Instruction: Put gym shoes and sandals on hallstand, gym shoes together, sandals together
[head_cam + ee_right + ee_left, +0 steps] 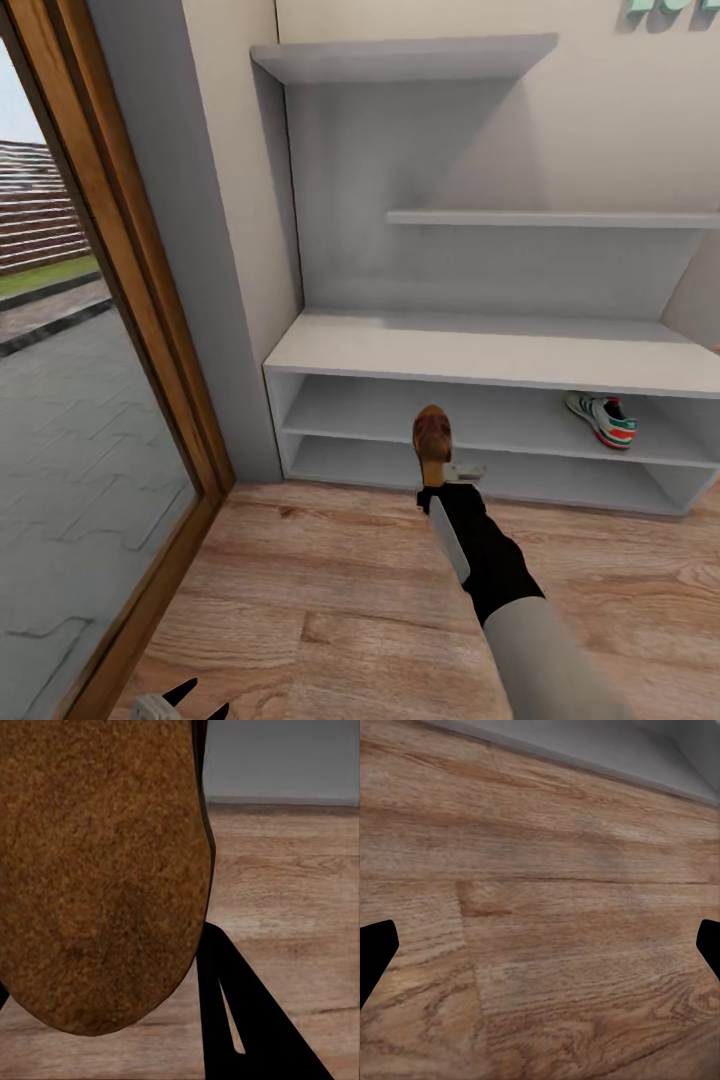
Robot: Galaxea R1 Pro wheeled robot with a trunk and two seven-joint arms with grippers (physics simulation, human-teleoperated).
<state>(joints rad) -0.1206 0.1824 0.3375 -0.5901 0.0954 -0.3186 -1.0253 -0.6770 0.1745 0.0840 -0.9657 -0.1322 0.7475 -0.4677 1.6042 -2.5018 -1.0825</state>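
i hold one sandal [432,436] in my right gripper [445,478], fingers clenched on its heel end, so the toe points up toward the hallstand [480,352]. in the right wrist view the tan sole [97,870] is very close to the camera, and one dark finger [247,1020] shows beside it. the sandal looks light and rather flat, the sole probably a bit flexible – i judge a grip at the heel lets the front swing, so i should move slowly. one gym shoe [602,418] already lies on the upper shelf tier, toward the right, well apart from the sandal. my left gripper [190,700] hangs low over the corridor floor [300,580], fingers released and empty. the floor is wood-grain plank, a glass door [60,450] stands at left, and mint letters [670,12] – cut by the frame edge, i think – are on the wall.
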